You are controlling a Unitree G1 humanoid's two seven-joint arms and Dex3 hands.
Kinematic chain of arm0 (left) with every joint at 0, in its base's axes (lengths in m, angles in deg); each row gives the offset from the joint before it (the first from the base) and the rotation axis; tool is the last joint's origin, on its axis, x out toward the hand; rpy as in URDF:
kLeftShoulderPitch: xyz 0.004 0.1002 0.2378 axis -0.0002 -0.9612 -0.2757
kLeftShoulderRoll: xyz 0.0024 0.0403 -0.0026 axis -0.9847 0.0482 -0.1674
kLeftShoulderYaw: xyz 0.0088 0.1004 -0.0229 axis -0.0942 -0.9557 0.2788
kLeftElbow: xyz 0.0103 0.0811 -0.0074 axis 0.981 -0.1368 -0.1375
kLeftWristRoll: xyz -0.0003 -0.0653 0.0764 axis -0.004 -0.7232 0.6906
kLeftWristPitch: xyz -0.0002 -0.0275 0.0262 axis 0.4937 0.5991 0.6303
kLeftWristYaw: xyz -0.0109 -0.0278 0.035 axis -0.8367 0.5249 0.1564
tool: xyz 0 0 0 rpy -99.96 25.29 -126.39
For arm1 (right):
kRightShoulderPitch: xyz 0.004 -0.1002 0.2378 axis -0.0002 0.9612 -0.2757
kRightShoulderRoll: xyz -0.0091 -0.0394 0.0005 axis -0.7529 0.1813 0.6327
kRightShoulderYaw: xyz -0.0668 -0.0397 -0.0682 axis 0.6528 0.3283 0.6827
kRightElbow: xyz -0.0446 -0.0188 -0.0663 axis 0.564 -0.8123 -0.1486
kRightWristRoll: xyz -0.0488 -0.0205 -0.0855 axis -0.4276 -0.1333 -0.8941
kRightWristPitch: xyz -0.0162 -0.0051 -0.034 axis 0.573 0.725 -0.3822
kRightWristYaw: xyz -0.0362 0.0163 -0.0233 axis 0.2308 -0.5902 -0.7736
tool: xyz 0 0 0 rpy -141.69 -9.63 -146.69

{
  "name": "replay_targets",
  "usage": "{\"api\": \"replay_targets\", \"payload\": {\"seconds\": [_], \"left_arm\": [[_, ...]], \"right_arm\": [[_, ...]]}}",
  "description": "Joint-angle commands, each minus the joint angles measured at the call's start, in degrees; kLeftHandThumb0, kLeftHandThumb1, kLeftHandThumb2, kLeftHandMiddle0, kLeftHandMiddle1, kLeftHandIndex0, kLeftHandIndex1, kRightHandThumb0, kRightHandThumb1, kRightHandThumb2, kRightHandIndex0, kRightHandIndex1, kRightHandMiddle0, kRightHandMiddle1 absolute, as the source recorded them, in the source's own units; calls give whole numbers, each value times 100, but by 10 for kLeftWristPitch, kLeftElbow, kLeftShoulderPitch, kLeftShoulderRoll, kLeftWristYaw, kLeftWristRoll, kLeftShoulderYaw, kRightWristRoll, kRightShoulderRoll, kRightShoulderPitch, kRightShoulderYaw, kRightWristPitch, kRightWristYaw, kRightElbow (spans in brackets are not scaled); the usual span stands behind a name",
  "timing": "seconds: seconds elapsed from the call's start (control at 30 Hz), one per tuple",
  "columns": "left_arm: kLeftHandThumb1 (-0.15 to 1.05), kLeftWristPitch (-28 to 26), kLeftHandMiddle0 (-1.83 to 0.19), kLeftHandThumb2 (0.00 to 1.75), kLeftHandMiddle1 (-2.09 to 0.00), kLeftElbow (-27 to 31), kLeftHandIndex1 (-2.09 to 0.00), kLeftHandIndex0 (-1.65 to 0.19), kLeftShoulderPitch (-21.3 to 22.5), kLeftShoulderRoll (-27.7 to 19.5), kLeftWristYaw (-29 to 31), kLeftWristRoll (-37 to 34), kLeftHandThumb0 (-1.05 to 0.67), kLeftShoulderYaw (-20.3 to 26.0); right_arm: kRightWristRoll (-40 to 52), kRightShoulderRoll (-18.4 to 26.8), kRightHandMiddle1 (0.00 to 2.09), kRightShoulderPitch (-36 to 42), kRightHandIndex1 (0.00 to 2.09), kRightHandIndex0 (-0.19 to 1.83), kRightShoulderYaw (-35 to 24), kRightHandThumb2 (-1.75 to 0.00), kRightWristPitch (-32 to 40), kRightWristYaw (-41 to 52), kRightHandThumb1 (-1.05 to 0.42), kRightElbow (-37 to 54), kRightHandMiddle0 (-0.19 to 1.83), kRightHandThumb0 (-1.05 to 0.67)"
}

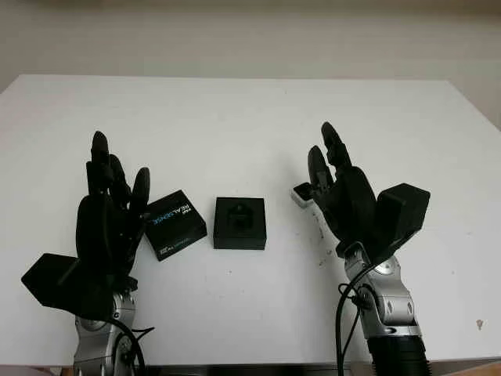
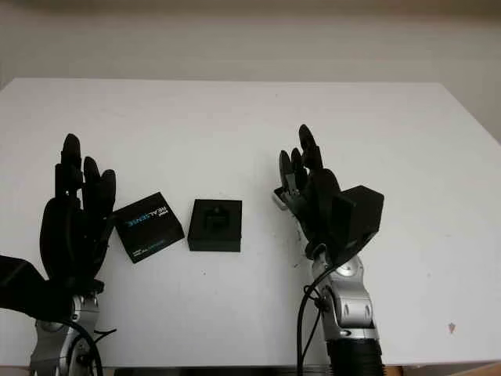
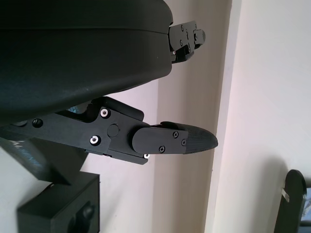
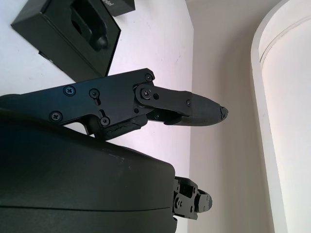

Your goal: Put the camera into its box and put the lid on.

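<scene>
On the white table (image 1: pixel 235 117) we saw the open box (image 1: pixel 239 223) beside its lid (image 1: pixel 174 224) — our left hand (image 1: pixel 109 211) and right hand (image 1: pixel 340 192) raised open, flanking them.

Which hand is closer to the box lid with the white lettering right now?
Left. The left hand is open right beside the lid, nearly touching its edge. The right hand is open on the far side of the box, well away.
</scene>
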Motion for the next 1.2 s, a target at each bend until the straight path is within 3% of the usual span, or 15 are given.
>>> {"api": "replay_targets", "payload": {"seconds": [0.0,0.3,0.43,0.6,0.7,0.8,0.9,1.17], "left_arm": [[105,-1,6,28,-6,16,-17,16,-9,2,2,-3,-58,-3],[105,-18,5,28,-6,18,-17,14,3,-2,-7,1,-56,-3],[105,-22,5,28,-6,17,-16,15,3,-1,-4,-3,-55,-5],[105,-18,4,27,-6,13,-16,14,-1,1,-4,1,-57,-11],[105,-21,5,27,-5,19,-16,15,-4,0,-3,0,-58,-13],[105,-21,6,29,-5,23,-15,15,-8,-3,1,1,-58,-14],[105,-19,7,30,-4,25,-14,16,-13,-4,5,-2,-56,-15],[105,-28,7,30,-5,39,-14,15,-25,-2,4,-4,-56,-16]], "right_arm": [[3,-1,17,11,5,-8,3,-51,7,2,-105,17,-12,-60],[0,0,15,-10,5,-8,9,-53,0,8,-105,-6,-11,-58],[17,11,16,-27,7,-5,-9,-37,11,15,-105,3,-7,-58],[-13,96,24,-93,14,12,-25,-8,-25,63,-97,-29,4,-53],[-28,154,29,-145,17,17,-25,-4,-38,112,-92,-71,4,-47],[-47,194,72,-192,18,19,-20,-5,-69,146,-85,-122,-13,-39],[-72,218,89,-223,21,22,-10,-4,-95,162,-81,-163,-18,-32],[-190,281,90,-260,30,32,50,-5,-172,165,-77,-236,0,-28]]}}
